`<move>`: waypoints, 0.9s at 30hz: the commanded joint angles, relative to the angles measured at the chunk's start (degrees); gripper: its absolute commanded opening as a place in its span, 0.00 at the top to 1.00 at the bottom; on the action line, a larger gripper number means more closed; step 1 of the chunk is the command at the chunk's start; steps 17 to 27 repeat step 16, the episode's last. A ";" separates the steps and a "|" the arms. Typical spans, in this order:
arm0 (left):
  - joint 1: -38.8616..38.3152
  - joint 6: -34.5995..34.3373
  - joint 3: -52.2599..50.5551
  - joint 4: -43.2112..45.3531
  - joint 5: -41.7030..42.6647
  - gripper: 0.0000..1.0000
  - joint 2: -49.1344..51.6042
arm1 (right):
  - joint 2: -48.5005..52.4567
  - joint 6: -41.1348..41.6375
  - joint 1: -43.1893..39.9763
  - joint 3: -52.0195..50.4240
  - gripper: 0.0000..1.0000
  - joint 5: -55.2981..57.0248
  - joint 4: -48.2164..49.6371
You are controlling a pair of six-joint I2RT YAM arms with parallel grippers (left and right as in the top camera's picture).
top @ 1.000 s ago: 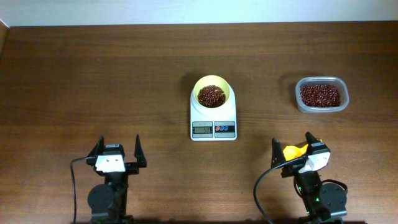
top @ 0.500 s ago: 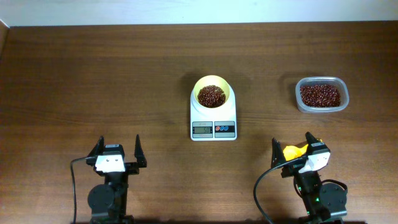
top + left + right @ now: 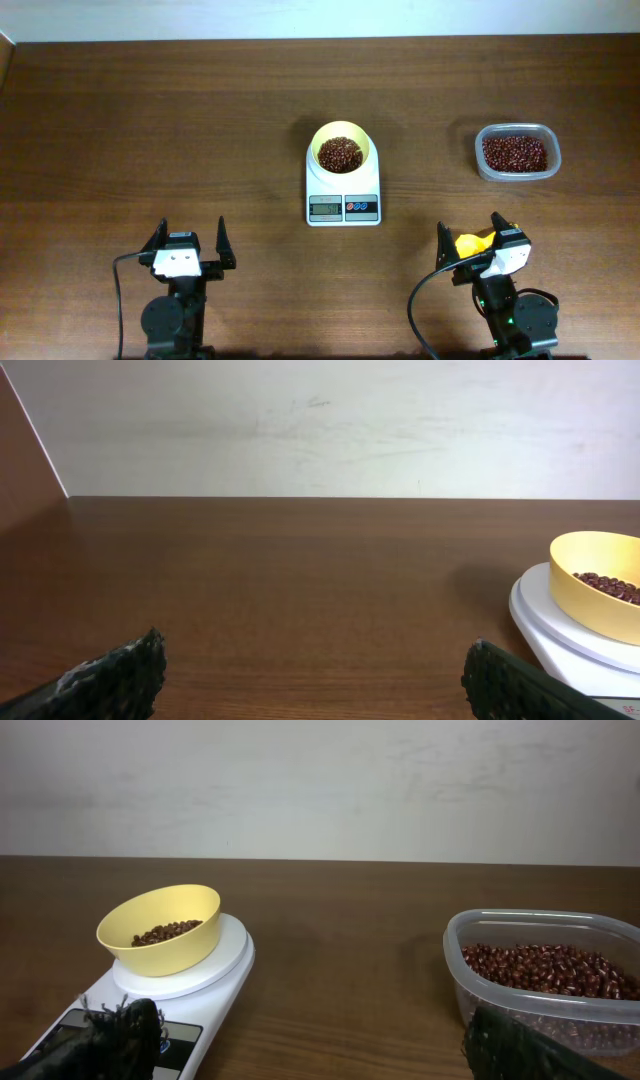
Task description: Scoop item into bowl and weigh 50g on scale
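So, checking my feeds right now: the small round pale yellow plastic bowl (image 3: 342,128) sits on the round platform of the small white digital kitchen scale (image 3: 343,188), about mid-table. There's a little heap of tiny dark red-brown beans (image 3: 340,154) in the bottom of it. The scale's grey display and red and blue buttons face my arms, but I can't read the digits from overhead. Off to the right, well apart from the scale, is the clear rounded-rectangular plastic tub (image 3: 481,150) with a lot more of the same beans in it. Both arms sit at the near edge of the dark brown wooden table (image 3: 150,120). The left gripper (image 3: 192,228) has its jaws spread wide with nothing between them. The right gripper (image 3: 467,226) is spread just as wide. Overhead shows a yellow-orange thing (image 3: 472,243) tucked between its fingers near the base, but the wrist camera doesn't show it, and with the jaws this wide it isn't actually pinched.
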 commanded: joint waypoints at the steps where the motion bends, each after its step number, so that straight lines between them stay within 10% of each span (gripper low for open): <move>1: 0.35 -0.79 -0.52 0.17 -0.76 0.02 -0.28 | -0.50 0.00 0.33 -0.28 0.01 0.94 -0.37; 27: 0.35 -0.79 -0.52 0.17 -0.76 0.01 -0.28 | -0.50 0.00 0.33 -0.28 0.01 2.89 -0.52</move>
